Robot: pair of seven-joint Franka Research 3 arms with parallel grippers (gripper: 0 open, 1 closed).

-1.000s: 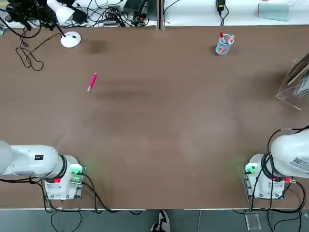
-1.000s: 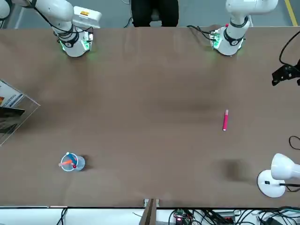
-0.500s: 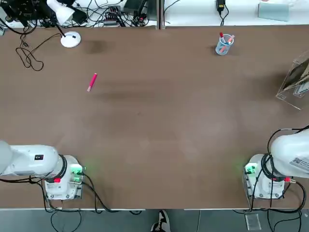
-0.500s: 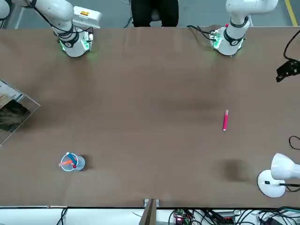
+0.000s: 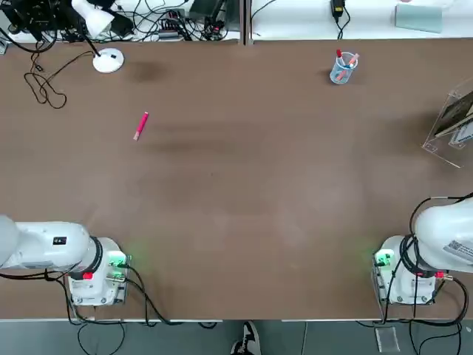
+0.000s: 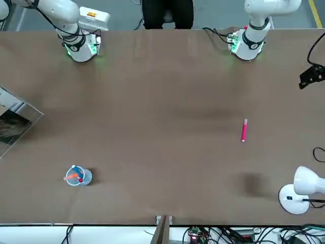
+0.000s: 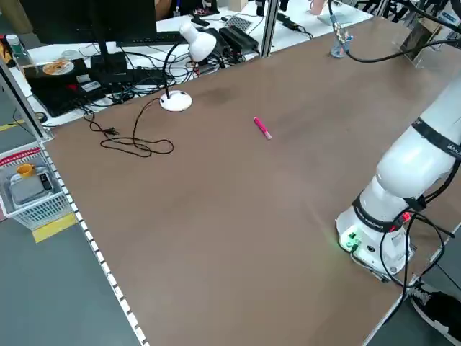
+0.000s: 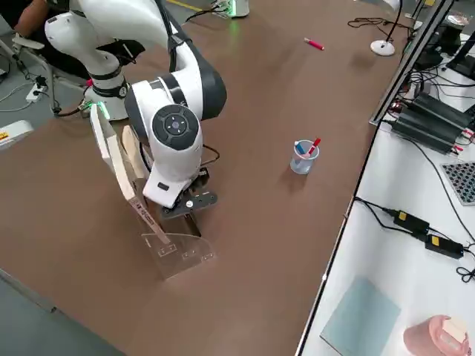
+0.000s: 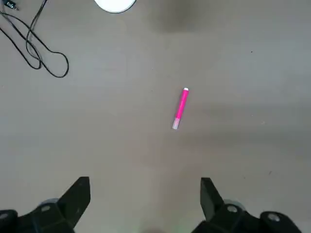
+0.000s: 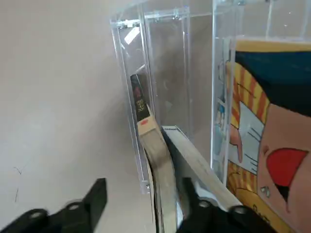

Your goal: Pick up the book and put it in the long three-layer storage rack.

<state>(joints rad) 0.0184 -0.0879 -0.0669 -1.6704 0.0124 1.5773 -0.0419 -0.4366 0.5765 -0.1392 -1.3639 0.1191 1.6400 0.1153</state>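
Observation:
The book (image 10: 156, 160), thin with a tan edge, stands on edge in a slot of the clear long three-layer storage rack (image 10: 155, 73) at the table's far right (image 5: 443, 133). In the front view the book shows dark inside the rack (image 6: 11, 127). My right gripper (image 10: 144, 184) straddles the book's edge, fingers open, with a clear gap on one side. From the right side the gripper (image 8: 184, 205) hangs low against the rack (image 8: 174, 248). My left gripper (image 9: 145, 183) hovers open high over the table, with nothing between its fingers.
A cartoon-cover book (image 10: 265, 126) fills the neighbouring rack slot. A pink pen (image 5: 140, 126) lies on the table's left half. A clear pen cup (image 5: 342, 68) stands at the back, and a white desk lamp (image 5: 108, 61) with a loose cable at the back left.
My right gripper's fingers have spread apart off the book. The book has settled lower into the rack.

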